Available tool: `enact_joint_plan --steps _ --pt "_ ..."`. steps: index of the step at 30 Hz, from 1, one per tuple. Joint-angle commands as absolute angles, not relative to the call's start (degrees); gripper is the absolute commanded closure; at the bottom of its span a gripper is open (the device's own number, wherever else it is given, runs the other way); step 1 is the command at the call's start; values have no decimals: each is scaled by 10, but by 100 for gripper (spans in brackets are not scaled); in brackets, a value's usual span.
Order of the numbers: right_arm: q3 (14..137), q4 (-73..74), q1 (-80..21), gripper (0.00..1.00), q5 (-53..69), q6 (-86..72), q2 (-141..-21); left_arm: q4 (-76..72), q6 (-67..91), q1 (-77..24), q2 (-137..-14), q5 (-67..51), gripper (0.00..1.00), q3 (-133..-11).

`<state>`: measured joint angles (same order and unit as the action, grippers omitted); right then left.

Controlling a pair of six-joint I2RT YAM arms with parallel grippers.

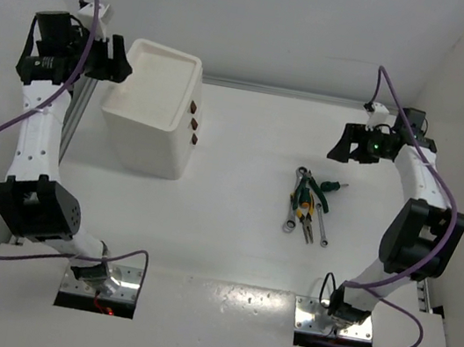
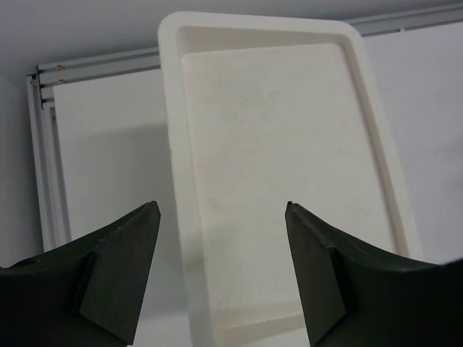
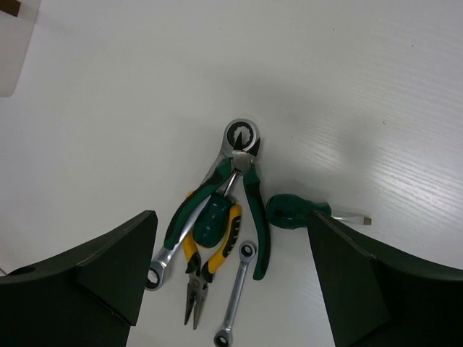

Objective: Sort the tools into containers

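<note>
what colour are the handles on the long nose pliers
Yellow. The pliers show best in the right wrist view.

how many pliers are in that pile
2. Green-handled pliers rest their jaws on the long wrench's head; yellow-handled pliers lie between their handles, partly under a screwdriver. Overlap could hide another.

Wrenches [image 3: 236,295] — shiny bare metal, cabinet [image 1: 141,142] — matt white plastic

White left arm [image 1: 35,136] stretches far back, its black two-finger left gripper [image 1: 126,63] parted; right arm [image 1: 419,224] (elbow sharply folded) aims its right gripper [image 1: 341,147] downward, jaws wide.
</note>
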<state>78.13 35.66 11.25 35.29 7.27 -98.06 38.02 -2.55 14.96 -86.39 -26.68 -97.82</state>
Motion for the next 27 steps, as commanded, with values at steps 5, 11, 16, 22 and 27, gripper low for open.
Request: enact_joint_plan --steps 5,11,16,22,27 --pt "803 336 107 16 388 66 -982 377 -48 121 -897 -166 29 -976" --pt "803 324 102 17 406 66 -982 377 -69 98 -927 -143 35 -976" --pt "797 288 83 21 454 61 -982 377 -69 92 -945 -131 46 -976" --pt "787 158 10 24 480 24 -970 377 -69 92 -950 -131 72 -965" --pt "817 27 -80 29 480 1 -1017 377 -69 92 -956 -131 100 -960"
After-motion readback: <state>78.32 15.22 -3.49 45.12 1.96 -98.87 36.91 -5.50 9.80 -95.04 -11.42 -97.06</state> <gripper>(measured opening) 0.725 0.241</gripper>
